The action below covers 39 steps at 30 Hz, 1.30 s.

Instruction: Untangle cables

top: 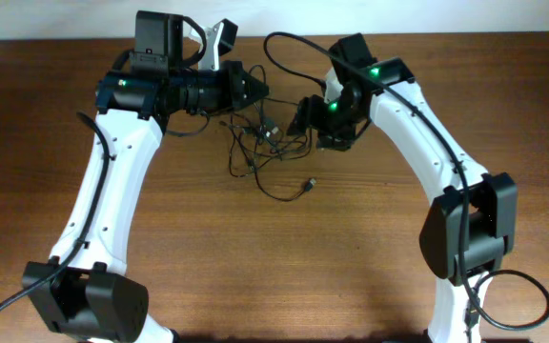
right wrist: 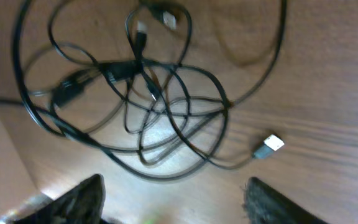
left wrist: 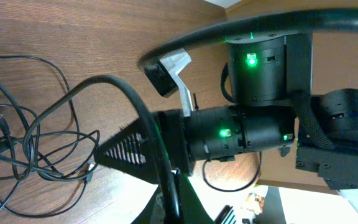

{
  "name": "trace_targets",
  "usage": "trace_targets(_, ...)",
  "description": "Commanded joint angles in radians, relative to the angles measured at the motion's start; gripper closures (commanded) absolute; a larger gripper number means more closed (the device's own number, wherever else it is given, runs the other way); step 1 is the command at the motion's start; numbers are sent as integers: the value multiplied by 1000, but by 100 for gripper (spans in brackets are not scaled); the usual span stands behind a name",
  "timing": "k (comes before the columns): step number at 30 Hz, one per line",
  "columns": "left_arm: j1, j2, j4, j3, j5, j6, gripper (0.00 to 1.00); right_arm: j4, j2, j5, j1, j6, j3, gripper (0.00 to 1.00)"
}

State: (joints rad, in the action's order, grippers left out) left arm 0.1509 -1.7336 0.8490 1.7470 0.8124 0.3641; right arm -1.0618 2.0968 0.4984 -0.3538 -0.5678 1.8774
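Cables [top: 265, 143] tangled near bench [top: 351, 248] far edge; left claw [top: 255, 90] closed, holding a cable; right claw [right wrist: 173, 205] spread wide above tangle.

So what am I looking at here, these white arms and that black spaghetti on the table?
Two robot arms sit at a wooden table. The top picture looks down from above; the other two come from small cameras on each wrist. Between the arms lie the cables, thin black wires looped into a tangle, with one plug end trailing loose. The left gripper is the black pincer on the left arm; its fingers are shut on a strand. The right gripper hangs over the tangle with its two fingers spread apart, holding nothing.
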Motion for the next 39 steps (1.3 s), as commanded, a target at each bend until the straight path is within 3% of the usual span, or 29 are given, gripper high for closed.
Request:
trace_targets(1,-3,8,-2,23,-9,2,96,44,54,11,-30,-70,-6,37)
trace_targets(3,-3,8,-2,23,-9,2,96,69,79,14,-40,-81,-8,41)
trace_targets(6,-3,8,0,23,-26,1,97,117,151,5,-53,-106,-10,55)
trace_targets(8,-3,8,6,23,-36,1,97,136,154,-40,-51,-105,-9,71)
trace_targets(9,-3,8,6,23,-69,2,97,137,154,-40,-47,-101,-9,87)
trace_targets(10,-3,8,12,23,-95,2,97,131,153,-39,-39,-77,-9,96)
trace_targets(14,-4,0,148,23,-515,-3,97,-5,9,-173,15,90,21,96)
trace_targets(16,-5,-2,195,20,-687,-3,97,-63,-89,-269,24,101,21,96)
trace_targets(20,-5,-3,333,19,-1051,-2,95,-124,-337,-282,94,120,21,96)
trace_targets(22,-4,-12,339,18,-947,-23,100,-112,-413,-259,86,153,21,96)
trace_targets(25,13,-81,348,0,-554,-169,97,-85,-425,-206,57,148,21,96)
trace_targets(27,45,-169,372,0,-362,-318,75,-47,-424,-183,52,141,21,96)
trace_targets(28,59,-199,372,0,-313,-379,36,-32,-424,-168,52,141,21,96)
trace_targets(29,68,-214,372,0,-299,-430,18,-27,-424,-165,52,141,21,96)
trace_targets(30,71,-217,368,0,-299,-499,9,-25,-424,-165,52,140,21,96)
trace_targets(31,71,-216,359,8,-263,-607,9,-19,-424,-165,52,122,21,96)
trace_targets(33,71,-216,352,30,-16,-835,12,-14,-423,-166,53,115,21,96)
trace_targets(35,71,-216,294,38,170,-920,14,-15,-422,-165,53,106,21,96)
trace_targets(37,74,-216,218,38,221,-921,16,-16,-422,-166,53,107,21,95)
trace_targets(38,76,-216,198,38,220,-917,16,-18,-420,-166,53,107,21,90)
trace_targets(39,76,-216,188,40,207,-904,20,-25,-414,-166,53,107,21,70)
